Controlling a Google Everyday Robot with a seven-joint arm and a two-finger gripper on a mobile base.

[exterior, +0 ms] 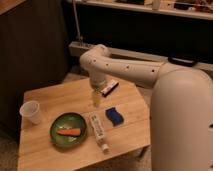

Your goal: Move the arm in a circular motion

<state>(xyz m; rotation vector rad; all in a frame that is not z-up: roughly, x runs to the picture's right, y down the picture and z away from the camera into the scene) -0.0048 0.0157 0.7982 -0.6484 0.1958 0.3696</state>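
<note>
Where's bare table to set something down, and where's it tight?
Bare: the wooden table's front-left corner, below the white plastic cup and left of the green plate; plus the back-left strip behind the cup. Crowded: plate, white lying bottle and blue sponge mid-table, the cream-white arm's gripper behind them.

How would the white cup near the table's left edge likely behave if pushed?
The white cup stands upright and looks thin-walled, so it is probably light and apt to tip or slide. Sitting near the table edge, it could fall off. The arm holds its hand over the table, apart from the cup.
</note>
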